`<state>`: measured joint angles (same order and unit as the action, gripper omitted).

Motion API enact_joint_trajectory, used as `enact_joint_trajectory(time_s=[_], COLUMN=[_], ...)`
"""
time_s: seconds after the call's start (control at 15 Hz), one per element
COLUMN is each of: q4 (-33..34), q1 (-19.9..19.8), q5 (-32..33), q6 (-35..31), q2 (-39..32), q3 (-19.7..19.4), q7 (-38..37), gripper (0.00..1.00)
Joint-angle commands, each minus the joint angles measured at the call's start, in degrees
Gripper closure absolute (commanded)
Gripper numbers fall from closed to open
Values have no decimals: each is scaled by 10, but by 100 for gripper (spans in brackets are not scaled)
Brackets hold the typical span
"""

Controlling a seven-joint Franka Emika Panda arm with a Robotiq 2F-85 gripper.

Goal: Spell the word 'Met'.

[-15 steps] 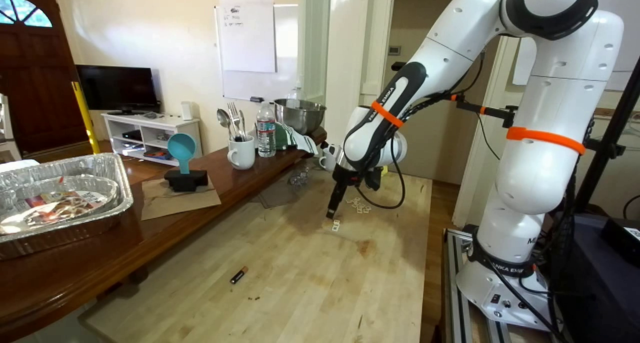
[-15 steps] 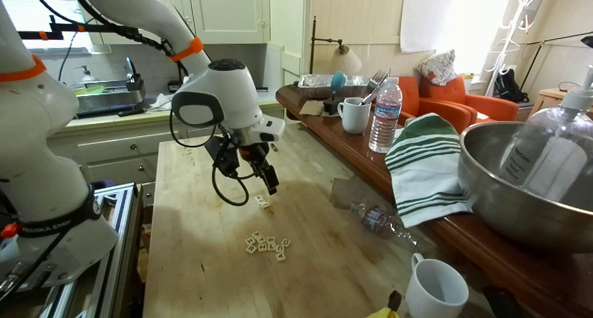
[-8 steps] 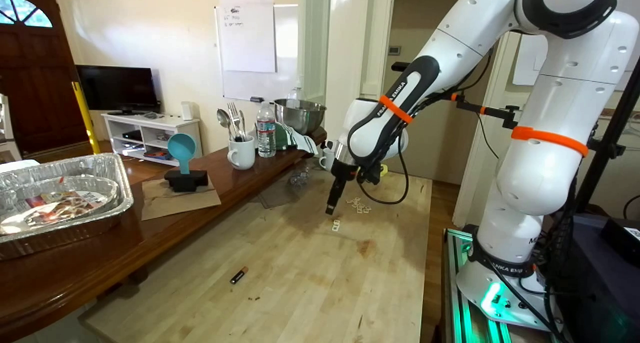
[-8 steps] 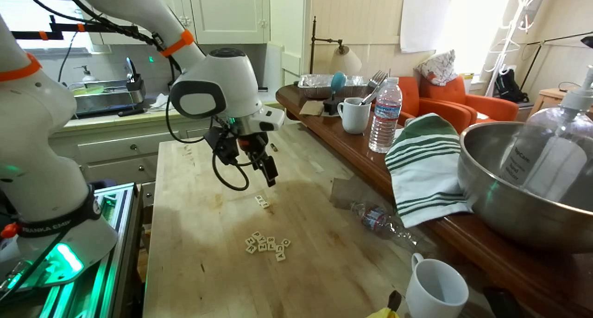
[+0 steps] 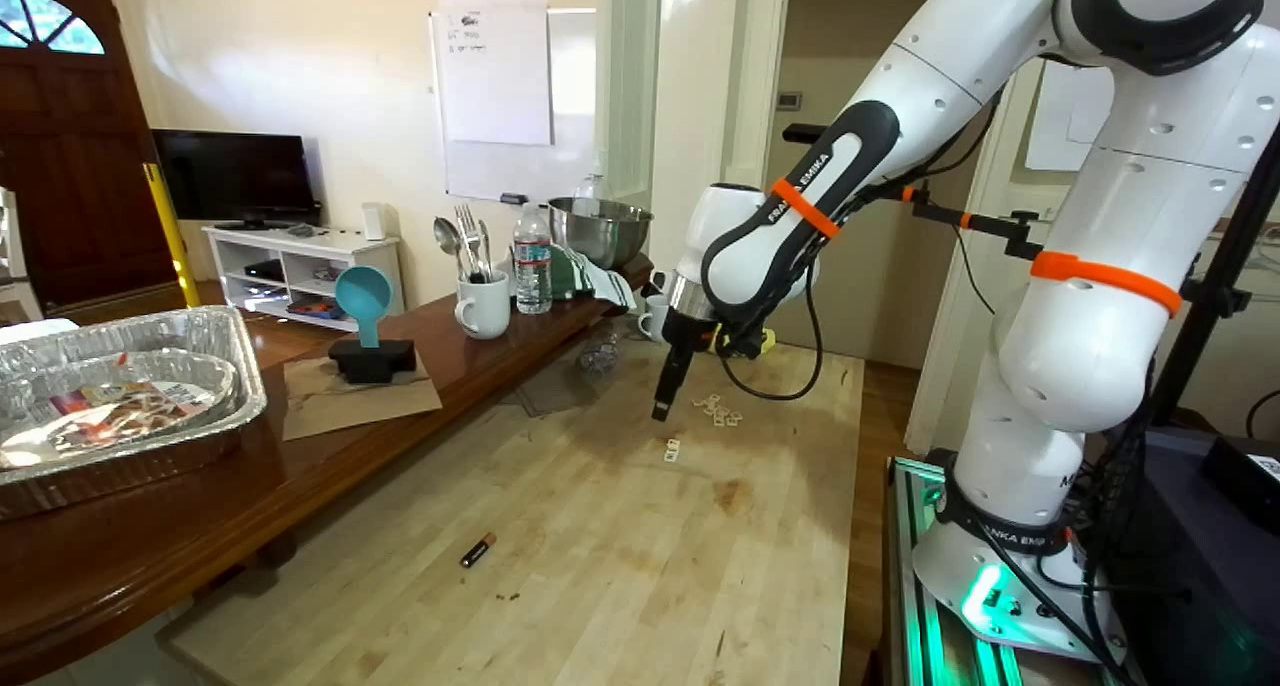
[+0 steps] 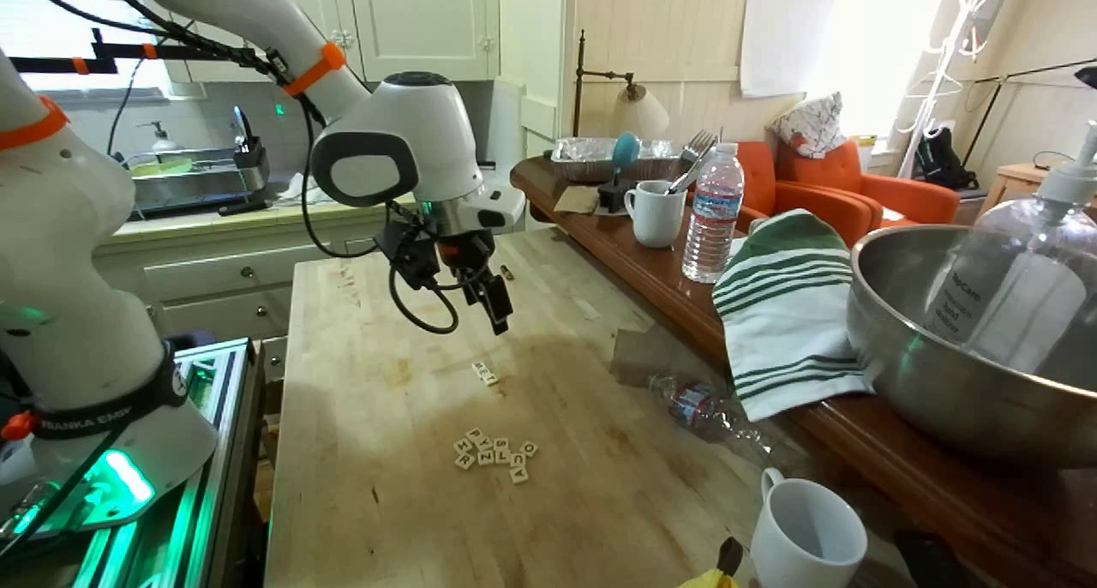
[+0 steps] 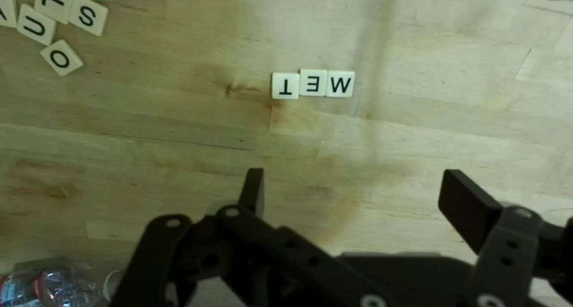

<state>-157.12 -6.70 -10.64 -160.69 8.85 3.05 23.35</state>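
Observation:
Three pale letter tiles lie in a row on the wooden table. In the wrist view they appear upside down: the M tile at right, the E tile in the middle, the T tile at left. They sit side by side, the T slightly offset from the E. The row also shows small in both exterior views. My gripper is open with nothing between its fingers. It hangs above the table near the row, apart from the tiles, in both exterior views.
Several loose letter tiles lie in a cluster away from the row. A clear plastic bottle lies beside the raised dark wood counter. A white mug stands on the table. A battery lies on the table.
My gripper has risen away from the tile row and the arm has drawn back slightly. A green light now glows at the robot's base. The tiles have not moved.

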Motion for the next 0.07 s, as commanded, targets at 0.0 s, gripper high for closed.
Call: enact_joint_trajectory(time_s=[0.0], q4=[0], q1=[31], q5=[15], q6=[0], q2=[0], q3=[-33], q7=[-12], gripper=[0])
